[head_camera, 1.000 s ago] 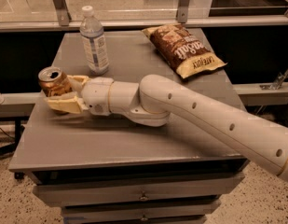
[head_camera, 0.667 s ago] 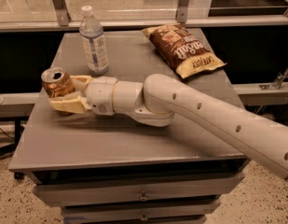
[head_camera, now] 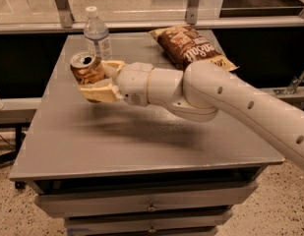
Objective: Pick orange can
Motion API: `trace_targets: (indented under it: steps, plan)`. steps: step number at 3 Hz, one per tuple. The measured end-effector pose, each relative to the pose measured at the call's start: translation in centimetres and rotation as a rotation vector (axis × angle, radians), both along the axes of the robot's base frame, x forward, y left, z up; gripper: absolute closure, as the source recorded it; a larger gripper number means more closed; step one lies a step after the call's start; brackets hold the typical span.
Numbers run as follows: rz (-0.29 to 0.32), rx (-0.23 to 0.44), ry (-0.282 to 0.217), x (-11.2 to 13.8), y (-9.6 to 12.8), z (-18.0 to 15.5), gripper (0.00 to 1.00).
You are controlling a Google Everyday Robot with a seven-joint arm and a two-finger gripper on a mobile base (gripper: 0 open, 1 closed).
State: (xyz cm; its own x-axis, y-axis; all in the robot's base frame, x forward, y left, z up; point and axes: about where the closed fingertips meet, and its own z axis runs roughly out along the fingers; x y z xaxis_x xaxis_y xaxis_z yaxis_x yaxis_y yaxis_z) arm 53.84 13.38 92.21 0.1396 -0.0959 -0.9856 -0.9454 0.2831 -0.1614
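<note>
The orange can, orange-gold with a silver top, is held upright between my gripper's tan fingers, clear of the grey table with its shadow below. My gripper is shut on the can at the table's left side. The white arm reaches in from the lower right.
A clear water bottle with a white cap stands just behind the can at the table's back left. A brown chip bag lies at the back right. A glass rail runs behind the table. Drawers sit below the table front.
The gripper has lifted the can up off the table and moved it a little right and back, closer to the bottle.
</note>
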Motion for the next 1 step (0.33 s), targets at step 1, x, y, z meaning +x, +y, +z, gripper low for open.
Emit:
trace_targets:
  steps: [1]
  plan:
    - [-0.121,0.003,0.001,-0.17,-2.94,3.38,1.00]
